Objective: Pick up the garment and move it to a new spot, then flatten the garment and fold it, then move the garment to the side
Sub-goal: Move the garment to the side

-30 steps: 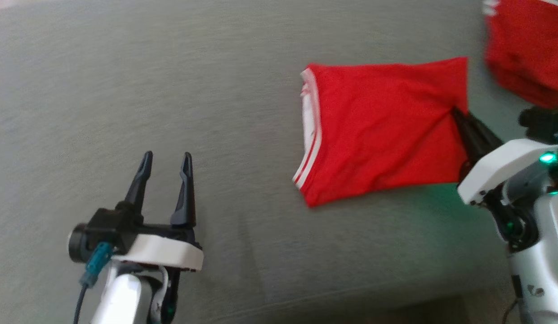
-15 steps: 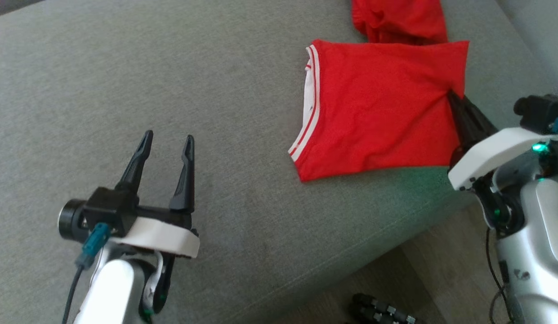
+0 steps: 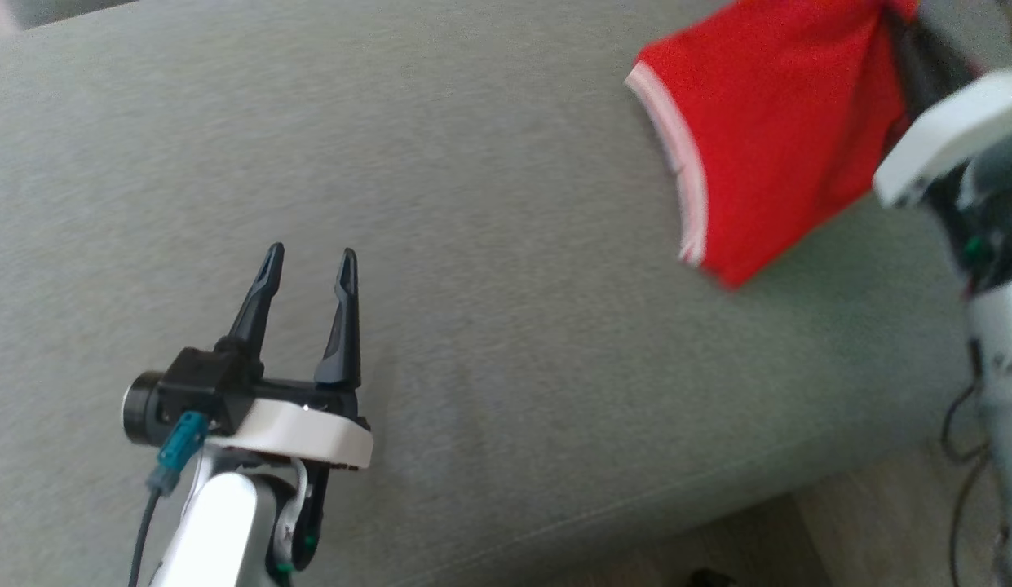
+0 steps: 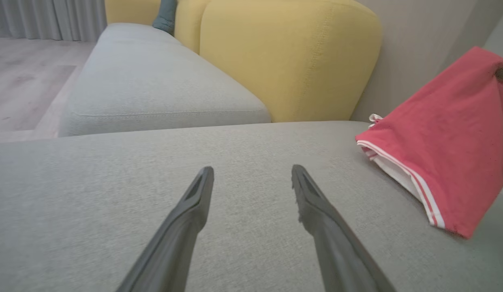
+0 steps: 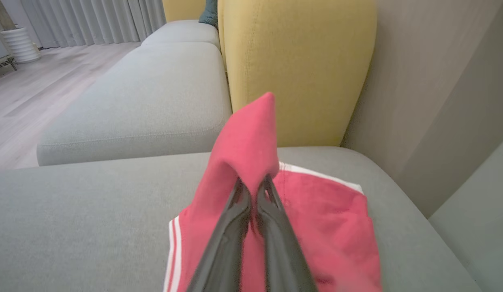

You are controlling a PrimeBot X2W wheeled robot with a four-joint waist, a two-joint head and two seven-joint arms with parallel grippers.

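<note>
With the right pincer (image 5: 253, 182) clenched on the folded garment (image 3: 766, 139) and the left pincer (image 3: 311, 253) released, the move-aside step seems in hand, calling next for a flat set-down on the sofa (image 3: 473, 204).

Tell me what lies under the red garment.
Grey sofa cushion lies under the red garment; one corner is raised, pinched in the right end effector. Anything beneath the resting fabric is covered.

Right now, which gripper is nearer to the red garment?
Right. The right gripper is shut on the red garment; the left gripper stands open, well apart on its left.
</note>
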